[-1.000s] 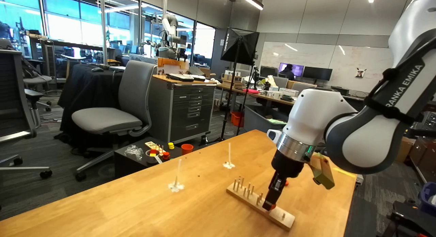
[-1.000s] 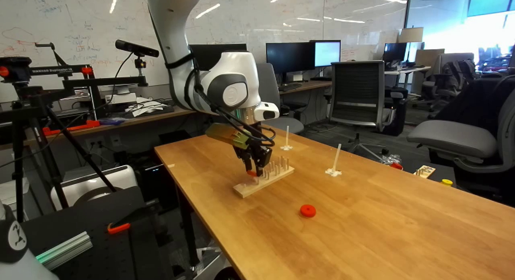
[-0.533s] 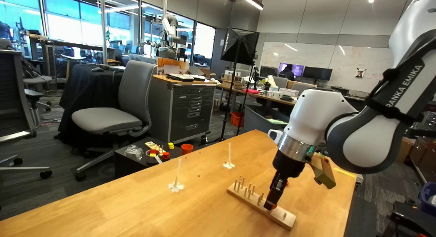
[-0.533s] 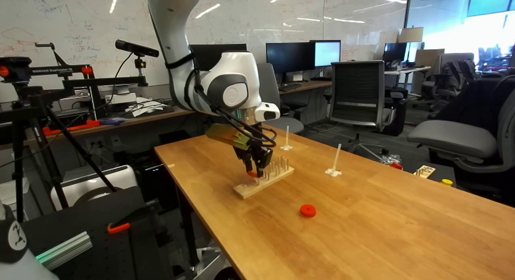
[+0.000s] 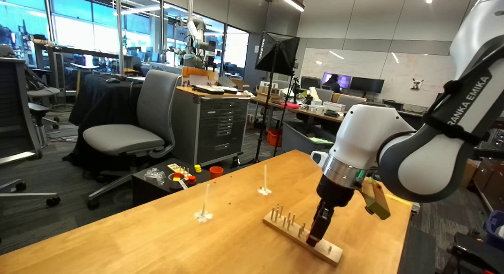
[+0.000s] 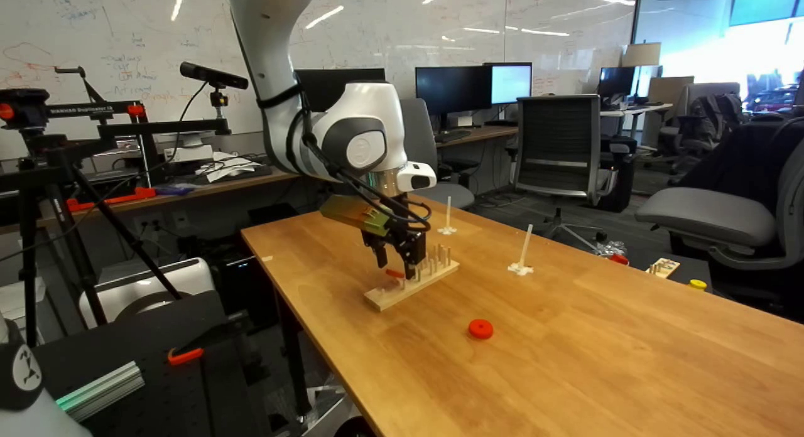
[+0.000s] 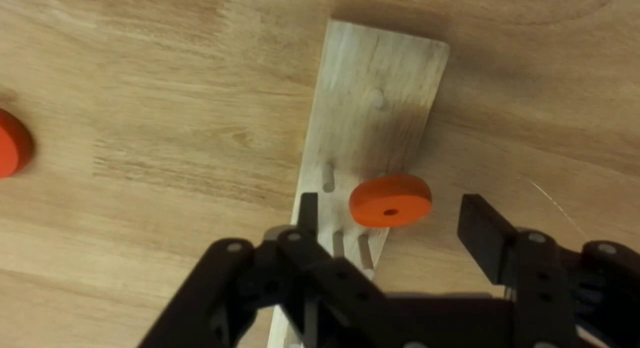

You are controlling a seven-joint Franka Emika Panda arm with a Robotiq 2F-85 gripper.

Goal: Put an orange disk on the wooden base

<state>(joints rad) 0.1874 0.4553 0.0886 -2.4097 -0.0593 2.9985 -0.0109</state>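
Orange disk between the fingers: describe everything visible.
The orange disk is thick, with rounded edges, a smooth, painted-looking surface and a small dark center hole, nothing poking through. It sits tilted over the wooden base, between the open jaws of the gripper, touching neither. What supports it underneath is hidden.

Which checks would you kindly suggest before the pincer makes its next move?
1. Pincer open: ok; gaps show on both sides of the disk.
2. Base flat on the table: ok.
3. Disk over the base: ok, at least partly.
4. Disk level: not ok; it tilts.
5. Disk supported by one of the pegs: cannot tell; the contact is hidden.
6. Other disk apart from the base: ok; it lies on the table.
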